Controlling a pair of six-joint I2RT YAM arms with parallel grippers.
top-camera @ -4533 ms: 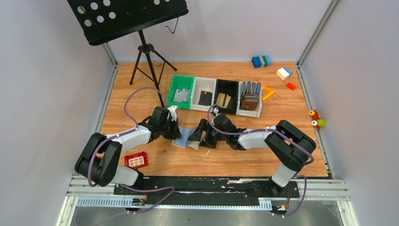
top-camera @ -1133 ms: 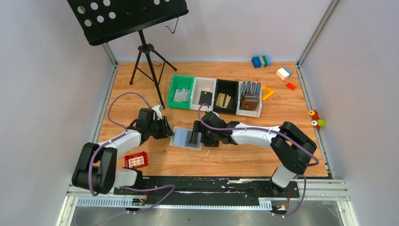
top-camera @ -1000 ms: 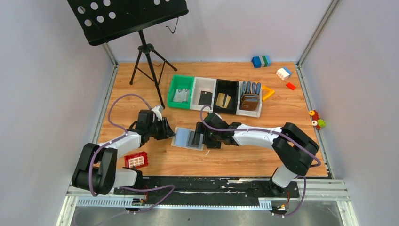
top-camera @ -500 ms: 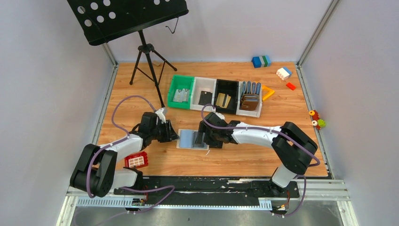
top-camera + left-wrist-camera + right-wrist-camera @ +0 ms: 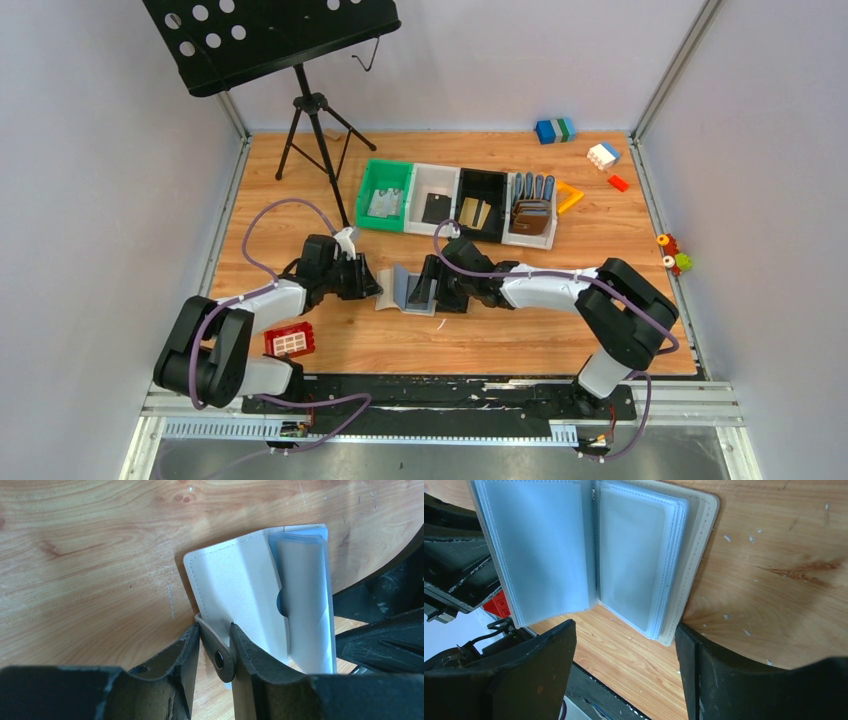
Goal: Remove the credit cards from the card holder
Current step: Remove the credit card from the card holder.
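Observation:
The card holder, pale grey-beige, lies open on the table between the two arms, its left cover raised. My left gripper is opening around its strap tab, with the pale cover just beyond the fingers. The right wrist view shows clear blue-grey sleeves fanned open, and those that show look empty. My right gripper stands open at the holder's right half, holding nothing. Credit cards lie in the bins behind: silvery grey, black and gold.
A row of bins stands behind the holder, the rightmost with brown wallets. A music stand's tripod is at the back left. A red brick lies by the left arm. Toy blocks sit at the back right.
The left gripper has started to open at the holder's left edge. The right gripper's jaws have narrowed slightly.

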